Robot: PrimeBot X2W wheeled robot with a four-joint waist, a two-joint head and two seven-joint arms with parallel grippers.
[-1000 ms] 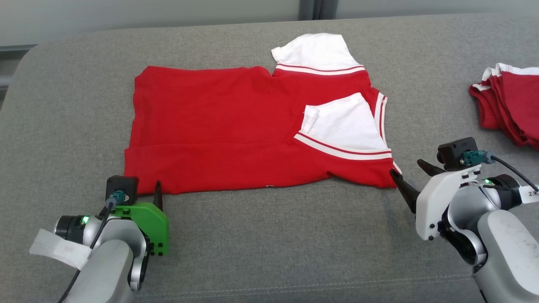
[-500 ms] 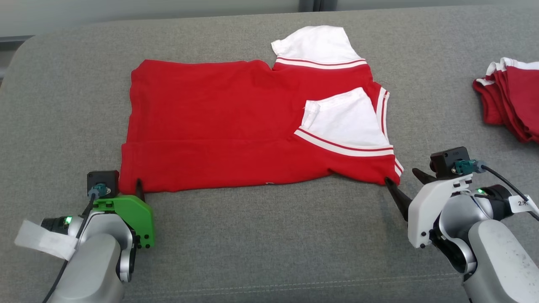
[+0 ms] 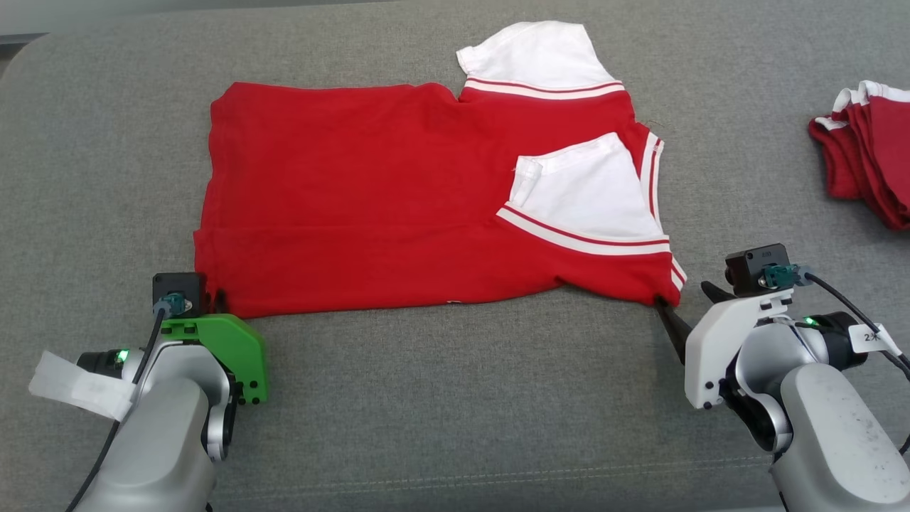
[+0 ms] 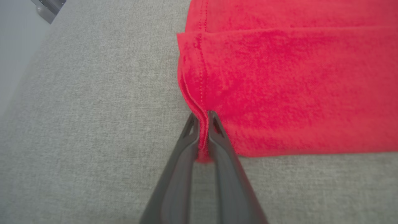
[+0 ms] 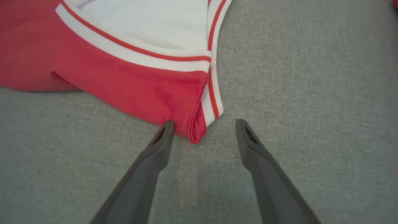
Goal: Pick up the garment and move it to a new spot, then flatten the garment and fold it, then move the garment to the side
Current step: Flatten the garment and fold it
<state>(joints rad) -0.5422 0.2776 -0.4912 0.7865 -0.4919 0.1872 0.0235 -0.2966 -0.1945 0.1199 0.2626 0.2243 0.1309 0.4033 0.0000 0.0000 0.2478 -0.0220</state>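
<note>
The garment (image 3: 370, 192) is a red shirt with white sleeves and striped trim, lying partly folded on the grey cushion (image 3: 455, 398). My left gripper (image 4: 203, 119) is shut on the garment's near left corner (image 4: 202, 109), with red cloth pinched between its dark fingers. In the head view that left gripper (image 3: 213, 302) sits at the hem's corner. My right gripper (image 5: 203, 124) stands open, and the garment's near right corner (image 5: 196, 133) lies between its fingertips, untouched. The head view puts this right gripper (image 3: 682, 302) at the striped corner.
A stack of red and white folded shirts (image 3: 867, 156) lies at the right edge of the cushion. The grey cushion's near half stretches bare in front of the garment. The cushion's left rounded edge (image 3: 21, 64) is at the far left.
My left gripper has closed on the garment's near left corner. Both grippers have lowered to the garment. The camera has tilted, shifting the whole picture up.
</note>
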